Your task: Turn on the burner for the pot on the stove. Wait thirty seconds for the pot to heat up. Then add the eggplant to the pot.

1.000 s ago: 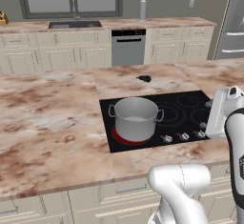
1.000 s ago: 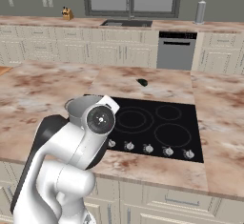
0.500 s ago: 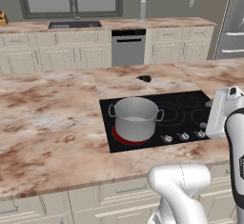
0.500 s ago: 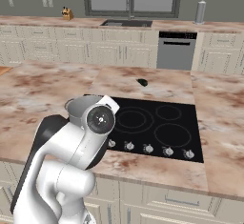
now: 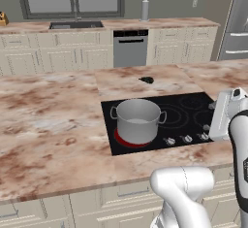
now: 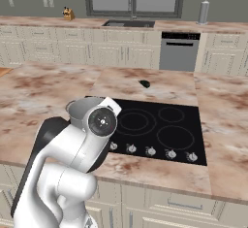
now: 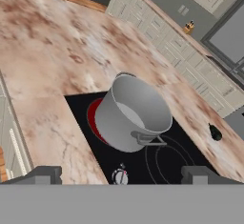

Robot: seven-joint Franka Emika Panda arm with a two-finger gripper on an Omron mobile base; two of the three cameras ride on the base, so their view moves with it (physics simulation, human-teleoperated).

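**A:** Start close in. How do your jaws stand?

**B:** My gripper (image 7: 121,175) hangs above the front edge of the stove (image 5: 193,113), jaws spread as wide as they go, nothing between them. In my hand view the two dark fingertips (image 7: 40,174) sit far apart at the bottom, and one silver knob (image 7: 119,176) lies between them, below me on the glass.

**A:** And the pot?

**B:** Just past that knob. The pot (image 7: 133,113) stands upright on the burner (image 7: 94,118), which glows red in a crescent around its base. From the left base view the pot (image 5: 138,120) sits at the front left of the cooktop, red glow (image 5: 127,142) showing at its near side. One loop handle (image 7: 147,138) points toward me.

**A:** Anything inside it?

**B:** I look down into it at a slant and see only bare grey wall and a pale floor. No food in the part I can see; the near wall hides a slice of the bottom.

**A:** Where is the eggplant?

**B:** Farther off. The eggplant (image 5: 147,80) lies on the marble counter (image 5: 48,115) just behind the cooktop's back edge, well apart from the pot. In the right base view it is the small dark oblong (image 6: 144,83) beyond the black glass, and in my hand view it shows at the right (image 7: 215,133).

**A:** Beyond that?

**B:** The back counter with a sink (image 6: 128,23) under the window and a dishwasher (image 5: 130,48) set in the cabinets.
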